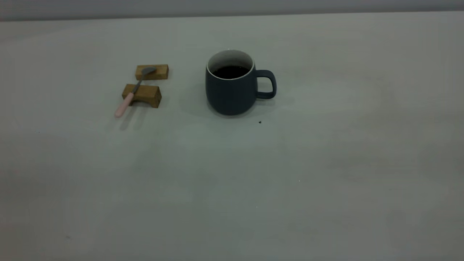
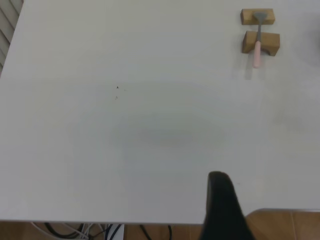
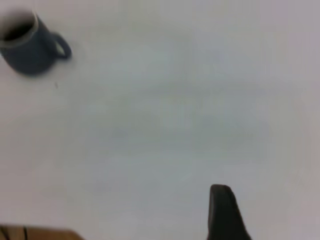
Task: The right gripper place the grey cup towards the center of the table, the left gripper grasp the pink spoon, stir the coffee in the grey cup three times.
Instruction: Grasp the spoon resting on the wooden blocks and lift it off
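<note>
The pink spoon lies well apart from the left gripper, whose finger spread cannot be told.

A broad pale grey-white table fills nearly the whole exterior view, matte and evenly lit, with soft faint shadows. Along its far edge runs a plain grey wall. In the left wrist view the table's near edge gives way to a brown wooden floor, where dark cables lie. At that view's upper corner, beyond the table's side edge, a slatted pale surface shows.
</note>
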